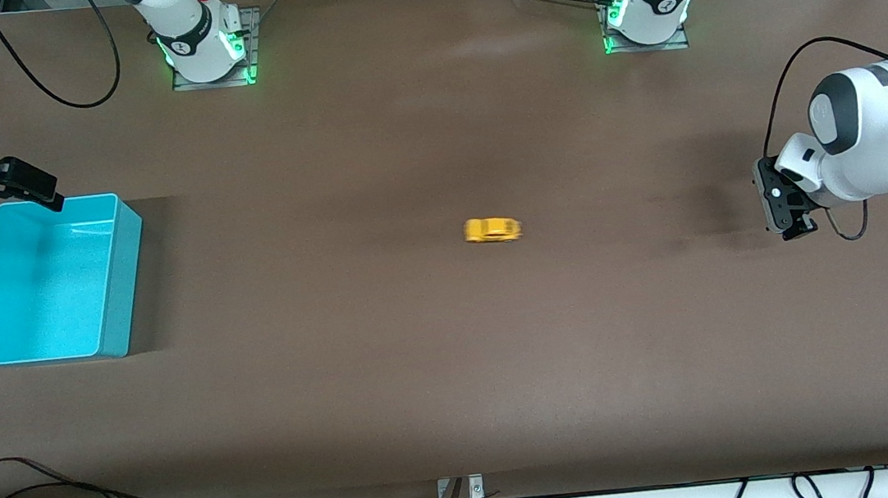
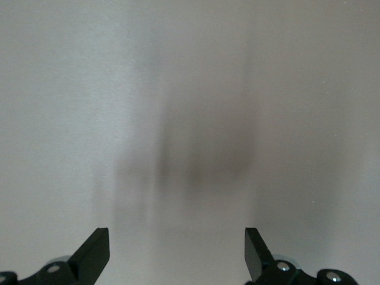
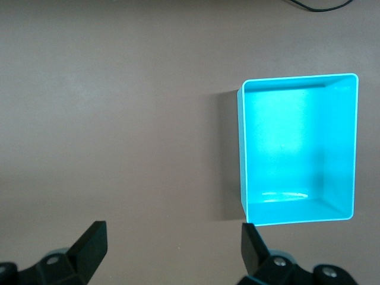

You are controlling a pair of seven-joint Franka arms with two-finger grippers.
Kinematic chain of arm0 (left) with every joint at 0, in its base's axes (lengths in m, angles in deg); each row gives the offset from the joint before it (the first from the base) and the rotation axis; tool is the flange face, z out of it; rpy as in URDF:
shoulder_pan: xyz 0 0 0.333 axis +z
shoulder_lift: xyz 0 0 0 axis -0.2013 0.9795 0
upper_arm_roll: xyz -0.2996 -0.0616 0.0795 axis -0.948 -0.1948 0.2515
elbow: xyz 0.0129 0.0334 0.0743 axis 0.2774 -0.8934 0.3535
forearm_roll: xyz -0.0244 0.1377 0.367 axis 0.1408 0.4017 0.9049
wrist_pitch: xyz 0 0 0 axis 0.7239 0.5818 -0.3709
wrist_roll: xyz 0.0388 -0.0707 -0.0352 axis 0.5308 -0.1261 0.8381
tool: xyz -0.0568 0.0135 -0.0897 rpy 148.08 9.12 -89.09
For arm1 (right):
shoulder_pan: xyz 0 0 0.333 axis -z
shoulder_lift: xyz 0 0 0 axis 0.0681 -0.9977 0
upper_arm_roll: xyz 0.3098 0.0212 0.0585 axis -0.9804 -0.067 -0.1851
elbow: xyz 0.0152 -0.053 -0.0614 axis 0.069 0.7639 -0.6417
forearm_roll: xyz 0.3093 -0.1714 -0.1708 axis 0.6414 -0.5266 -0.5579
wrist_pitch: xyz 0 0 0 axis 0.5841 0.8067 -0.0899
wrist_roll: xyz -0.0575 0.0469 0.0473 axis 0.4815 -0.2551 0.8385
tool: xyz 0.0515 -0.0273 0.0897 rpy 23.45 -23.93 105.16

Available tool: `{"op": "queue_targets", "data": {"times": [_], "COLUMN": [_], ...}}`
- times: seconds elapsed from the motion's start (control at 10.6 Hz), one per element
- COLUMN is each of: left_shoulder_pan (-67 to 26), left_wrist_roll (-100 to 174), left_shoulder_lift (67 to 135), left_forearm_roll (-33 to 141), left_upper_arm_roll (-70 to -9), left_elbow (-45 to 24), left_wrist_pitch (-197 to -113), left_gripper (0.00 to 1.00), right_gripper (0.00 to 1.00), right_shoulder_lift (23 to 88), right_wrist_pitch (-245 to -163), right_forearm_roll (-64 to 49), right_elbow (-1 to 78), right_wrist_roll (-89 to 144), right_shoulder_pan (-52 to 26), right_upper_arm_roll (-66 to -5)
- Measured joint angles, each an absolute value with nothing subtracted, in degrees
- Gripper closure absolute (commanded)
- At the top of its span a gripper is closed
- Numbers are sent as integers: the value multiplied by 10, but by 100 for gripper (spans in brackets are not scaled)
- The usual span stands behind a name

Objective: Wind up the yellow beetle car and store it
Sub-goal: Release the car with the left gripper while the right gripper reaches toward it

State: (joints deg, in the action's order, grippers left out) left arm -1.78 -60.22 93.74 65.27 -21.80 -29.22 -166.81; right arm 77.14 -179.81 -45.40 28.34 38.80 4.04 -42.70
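Sitting on its wheels near the middle of the brown table [image 1: 392, 386], the yellow beetle car [image 1: 492, 230] is apart from everything else, with nothing touching it. A turquoise bin [image 1: 112, 292] stands well apart from it toward the right arm's end of the table, open side up, nothing inside. The left gripper [image 1: 793, 225] hangs over bare table at the left arm's end, fingers [image 2: 95, 254] spread wide and holding nothing. The right gripper [image 1: 33, 189] hovers over the bin's rim farthest from the front camera, its fingers [image 3: 90, 244] also spread and empty.
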Motion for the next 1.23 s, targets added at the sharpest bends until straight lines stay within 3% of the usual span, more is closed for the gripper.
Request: {"op": "queue_targets", "data": {"times": [0.47,0.94,1.23], "left_shoulder_pan": [-19,-50,-66], "left_wrist_roll": [-600,-600,-581], "left_shoulder_lift": [916,800,750], "left_forearm_roll": [651,650,648], "left_upper_arm_roll": [-220,-222,-223], "left_elbow": [-301,-293,-246], "left_wrist_pitch": [-1699,-1677,-1612], "left_gripper": [0,0,0], "right_gripper": [0,0,0], "right_shoulder_lift": [771,761,734], "right_wrist_pitch": [-1798,-1795,-1798], "right_forearm_roll": [-454,-454,-454], "right_elbow": [283,287,306], "right_wrist_roll": [388,429,530], "right_shoulder_pan": [41,44,42], "right_upper_arm_roll": [-427,-425,-426]}}
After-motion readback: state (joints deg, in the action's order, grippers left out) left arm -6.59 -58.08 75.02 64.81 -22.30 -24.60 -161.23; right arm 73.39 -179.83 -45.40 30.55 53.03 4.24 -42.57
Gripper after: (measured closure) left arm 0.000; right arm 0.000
